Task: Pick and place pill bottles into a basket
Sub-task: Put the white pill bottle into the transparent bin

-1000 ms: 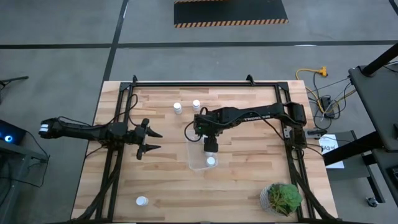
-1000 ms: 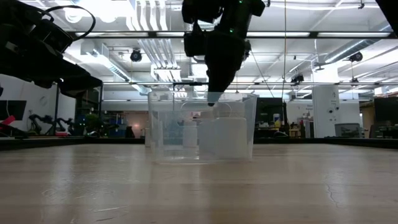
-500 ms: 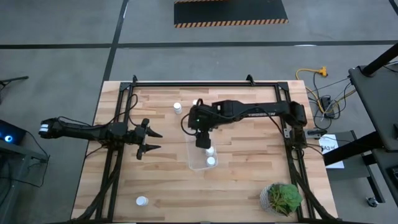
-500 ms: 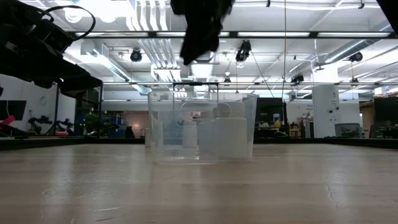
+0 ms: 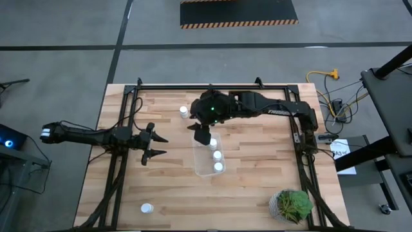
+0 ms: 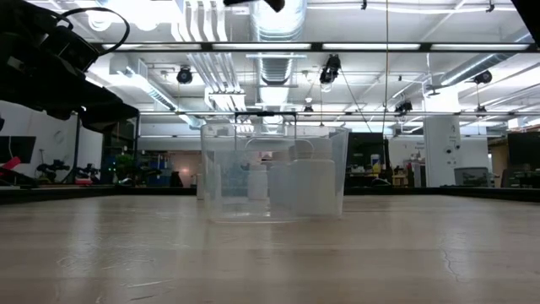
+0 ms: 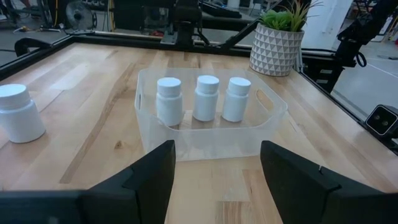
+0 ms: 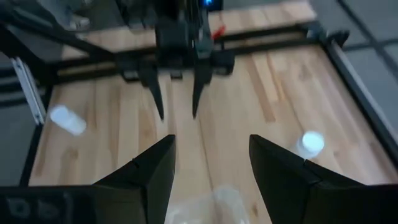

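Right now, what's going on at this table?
A two-arm robot is collecting pill bottles in a clear basket. Three pill bottles stand upright inside it. The right end effector hangs open and empty, raised above the basket's far end. The left end effector waits open to the basket's left. On the table, one loose bottle stands near the far edge and another loose bottle near the front left corner.

Overhead looks straight down; low camera faces the basket [image 6: 274, 173] at tabletop level.
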Controlling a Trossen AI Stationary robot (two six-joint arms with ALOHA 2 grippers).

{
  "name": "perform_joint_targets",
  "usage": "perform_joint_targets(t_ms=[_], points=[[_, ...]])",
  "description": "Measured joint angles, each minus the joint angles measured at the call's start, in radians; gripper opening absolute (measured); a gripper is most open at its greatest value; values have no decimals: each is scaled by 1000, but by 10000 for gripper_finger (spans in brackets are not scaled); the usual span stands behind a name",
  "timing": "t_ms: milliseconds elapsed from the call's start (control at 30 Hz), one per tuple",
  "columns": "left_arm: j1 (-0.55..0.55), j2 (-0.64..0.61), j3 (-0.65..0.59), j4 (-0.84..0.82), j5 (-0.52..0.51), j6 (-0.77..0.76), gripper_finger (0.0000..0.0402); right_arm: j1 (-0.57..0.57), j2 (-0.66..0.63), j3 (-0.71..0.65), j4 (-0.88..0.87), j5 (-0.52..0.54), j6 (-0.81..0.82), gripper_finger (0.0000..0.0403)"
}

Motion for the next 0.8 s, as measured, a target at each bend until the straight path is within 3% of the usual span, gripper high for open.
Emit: perform_joint_targets(t_ms=[333,800], points=[[0,0,0,0,0,0,219,0,0,152,4,0,-47,194],[0,0,0,0,0,0,219,0,-66,152,-162,-2,9,194]])
